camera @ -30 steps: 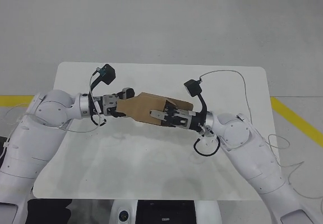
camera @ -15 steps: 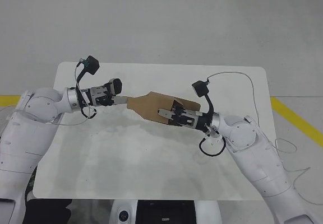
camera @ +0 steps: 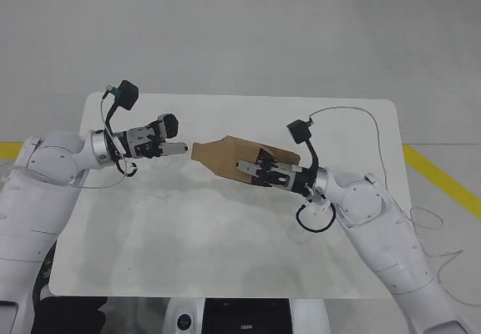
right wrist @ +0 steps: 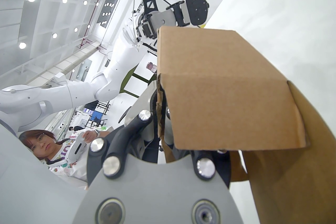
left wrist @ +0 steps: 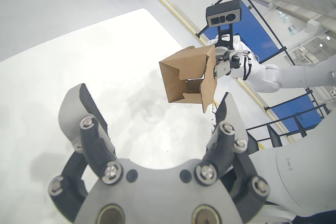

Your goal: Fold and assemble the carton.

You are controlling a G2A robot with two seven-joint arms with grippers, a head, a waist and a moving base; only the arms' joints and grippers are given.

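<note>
Assembly mid-step: the right hand (camera: 255, 172) pinches one end of the half-erected carton (camera: 232, 154), held over the worktop (camera: 224, 242), while the spread, empty left hand (camera: 182, 149) faces its open end, whose loose flaps likely need folding next.

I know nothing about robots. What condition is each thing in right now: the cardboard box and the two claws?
Cardboard box: partly assembled, opened into a tube; the end facing the left gripper is not closed and its flaps are loose.
Left gripper: open, empty, pointed at the box's open end without touching it.
Right gripper: shut on the box's far end, holding it.
</note>
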